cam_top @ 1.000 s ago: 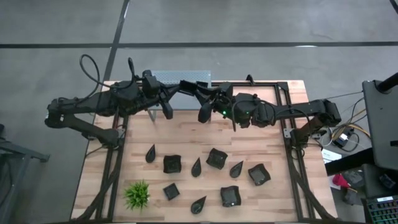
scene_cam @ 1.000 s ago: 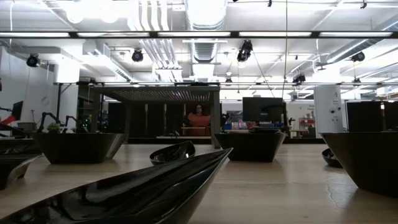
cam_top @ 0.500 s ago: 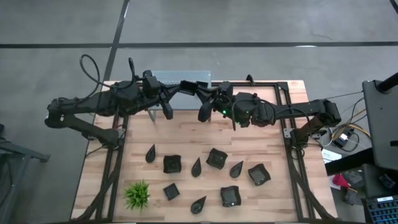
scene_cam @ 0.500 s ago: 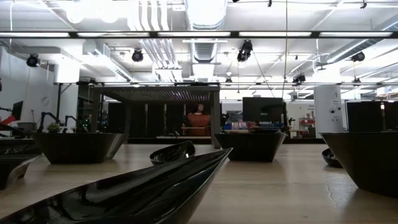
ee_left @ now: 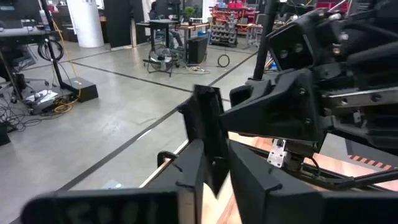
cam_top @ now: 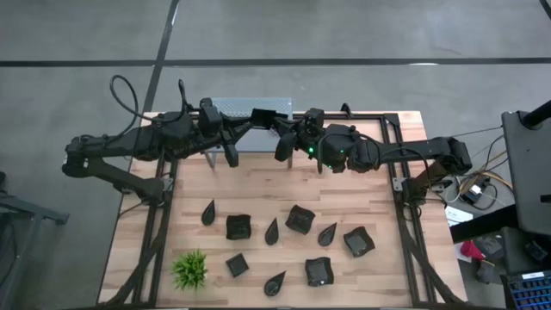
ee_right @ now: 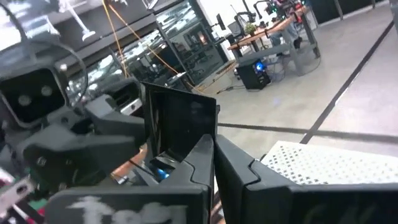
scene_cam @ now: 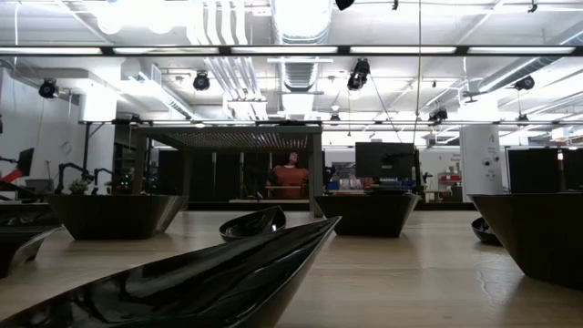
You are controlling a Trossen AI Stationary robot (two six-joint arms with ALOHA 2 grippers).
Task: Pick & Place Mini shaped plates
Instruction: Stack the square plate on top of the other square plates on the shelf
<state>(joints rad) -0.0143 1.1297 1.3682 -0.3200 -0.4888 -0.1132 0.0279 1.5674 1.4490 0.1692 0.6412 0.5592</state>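
spanning most of the high view, the wooden tabletop [cam_top: 258, 185] sits in a dark frame on a grey floor. the left arm [cam_top: 129, 146] and the right arm [cam_top: 405, 155] reach in from either side and meet over the far edge, above a perforated metal tray [cam_top: 228, 108].

the right claw [cam_top: 280, 129] is together, clamped on one edge of the held square plate [cam_top: 263, 116], which stands upright in the air above that far edge; the right wrist view shows this plate [ee_right: 180, 127] rising face-on from between its fingertips [ee_right: 202, 155]. the left claw [cam_top: 245, 125] is at the same plate from the other side. in the left wrist view the plate [ee_left: 208, 134] is seen edge-on between the two fingers [ee_left: 186, 174], but i cannot tell whether they press it or stand off it.

the other mini shaped plates [cam_top: 300, 219] lie scattered over the near half of the tabletop, well apart from both claws: five square ones [cam_top: 238, 226] and four teardrop ones [cam_top: 272, 231], none touching another. a spiky green plant [cam_top: 189, 269] stands at the near left corner, beside a small square plate [cam_top: 237, 264].

the low view shows a teardrop plate [scene_cam: 209, 273] close up, square ones [scene_cam: 114, 216] farther off, and a person [scene_cam: 290, 178] far back in the room.
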